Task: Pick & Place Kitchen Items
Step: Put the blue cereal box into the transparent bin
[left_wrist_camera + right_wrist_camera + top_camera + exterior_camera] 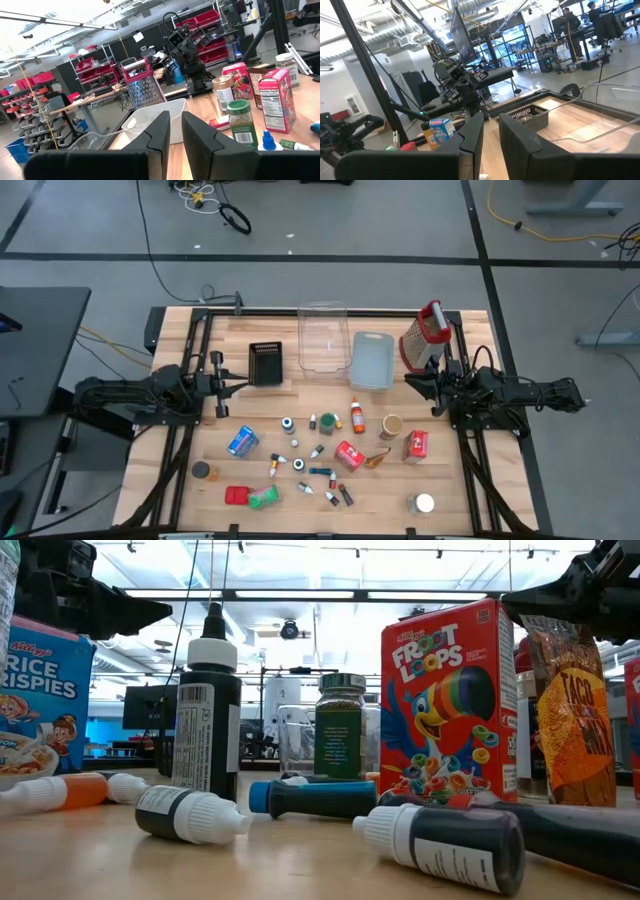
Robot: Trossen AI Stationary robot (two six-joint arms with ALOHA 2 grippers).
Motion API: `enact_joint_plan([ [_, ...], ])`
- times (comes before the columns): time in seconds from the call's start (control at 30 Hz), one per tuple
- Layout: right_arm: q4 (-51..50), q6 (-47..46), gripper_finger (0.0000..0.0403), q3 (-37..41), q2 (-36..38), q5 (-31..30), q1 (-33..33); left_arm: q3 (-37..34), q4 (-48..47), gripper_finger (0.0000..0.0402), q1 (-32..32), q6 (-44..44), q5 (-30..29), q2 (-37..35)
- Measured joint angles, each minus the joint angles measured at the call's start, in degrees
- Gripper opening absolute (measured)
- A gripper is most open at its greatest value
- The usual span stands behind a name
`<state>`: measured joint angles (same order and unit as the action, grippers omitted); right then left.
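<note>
The kitchen items lie scattered over the near half of the wooden table: a blue box [243,442], two red boxes [349,455] [415,445], a green-lidded jar [327,423], a red-capped bottle [357,418], a can [391,426] and several tiny bottles [300,464]. My left gripper [235,386] [175,140] hangs slightly open above the table's left side, beside the black tray. My right gripper [415,382] [491,137] hangs slightly open above the right side, by the grater. Both point level toward the middle with nothing between their fingers.
Along the far side stand a black tray [265,363], a clear bin [323,337], a grey-blue tray [372,360] and a metal grater with a red handle [425,337]. A white-lidded jar [423,503] and a dark jar [203,471] sit near the front corners.
</note>
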<state>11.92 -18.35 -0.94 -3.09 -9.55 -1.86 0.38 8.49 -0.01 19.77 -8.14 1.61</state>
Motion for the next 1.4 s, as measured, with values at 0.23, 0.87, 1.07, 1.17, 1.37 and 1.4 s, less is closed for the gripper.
enact_joint_plan([
  [0.23, 0.00, 0.02, 0.0068, 0.01, 0.00, 0.01, 0.01, -0.02, 0.00, 0.0057, 0.00, 0.00, 0.00, 0.00],
  [0.87, -0.02, 0.02, 0.0068, 0.01, 0.02, -0.01, 0.01, 0.00, 0.00, 0.0057, 0.00, 4.42, 0.09, 0.00],
  [1.07, 0.00, 0.02, 0.0068, 0.01, 0.02, -0.01, -0.01, -0.01, 0.30, 0.0057, -0.02, -0.77, 0.27, 0.00],
  [1.17, -0.02, 0.00, 0.0068, -0.01, 0.00, -0.01, 0.01, -0.02, 2.18, 0.0057, -0.02, -1.99, 1.12, -0.04],
  [1.37, 0.00, 0.00, 0.0068, 0.01, 0.00, -0.01, 0.01, 0.00, 9.95, 0.0057, -0.02, -12.70, 10.15, -0.04],
  [1.4, 0.00, 0.00, 0.0068, 0.01, 0.02, 0.01, -0.01, -0.02, 11.70, 0.0057, -0.02, -15.69, 12.54, -0.04],
])
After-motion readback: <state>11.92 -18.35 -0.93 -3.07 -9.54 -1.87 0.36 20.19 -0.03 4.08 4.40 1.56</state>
